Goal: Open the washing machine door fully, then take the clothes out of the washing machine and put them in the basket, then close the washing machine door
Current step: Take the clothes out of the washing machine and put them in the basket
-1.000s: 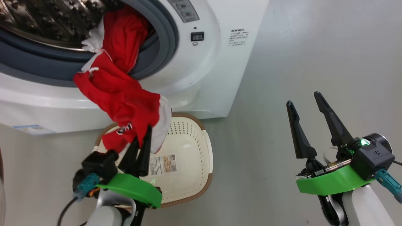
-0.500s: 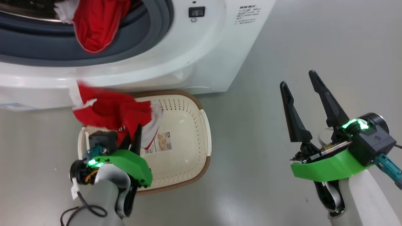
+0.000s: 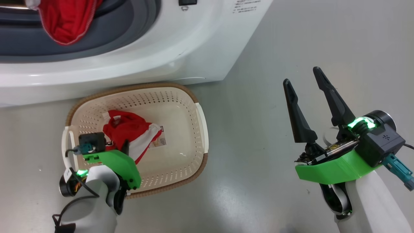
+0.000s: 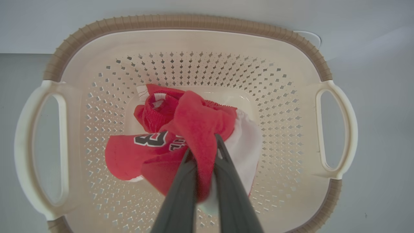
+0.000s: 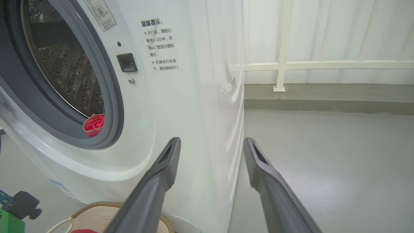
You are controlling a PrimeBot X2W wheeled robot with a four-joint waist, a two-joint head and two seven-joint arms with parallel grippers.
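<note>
The white washing machine (image 3: 194, 48) stands open at the top left, and its door is out of view. One of the red clothes (image 3: 64, 22) hangs over the grey rubber ring and also shows at the drum's lip (image 5: 94, 124). The cream basket (image 3: 181, 94) sits on the floor in front of the machine. My left gripper (image 3: 125, 147) reaches down into it, shut on a red and white garment (image 3: 129, 129) that rests on the basket's bottom. In the left wrist view the fingers (image 4: 203, 145) pinch a fold of this garment (image 4: 194, 123). My right gripper (image 3: 301, 76) hovers open and empty to the right.
Bare grey floor (image 3: 258, 129) stretches between the basket and my right arm. A paper label (image 3: 160, 140) lies in the basket beside the garment. In the right wrist view a white railing (image 5: 281, 64) and a wall stand beyond the machine's side.
The head camera has tilted down. My left gripper has carried the red garment from the drum's mouth down into the basket, still shut on it. The right gripper stays open.
</note>
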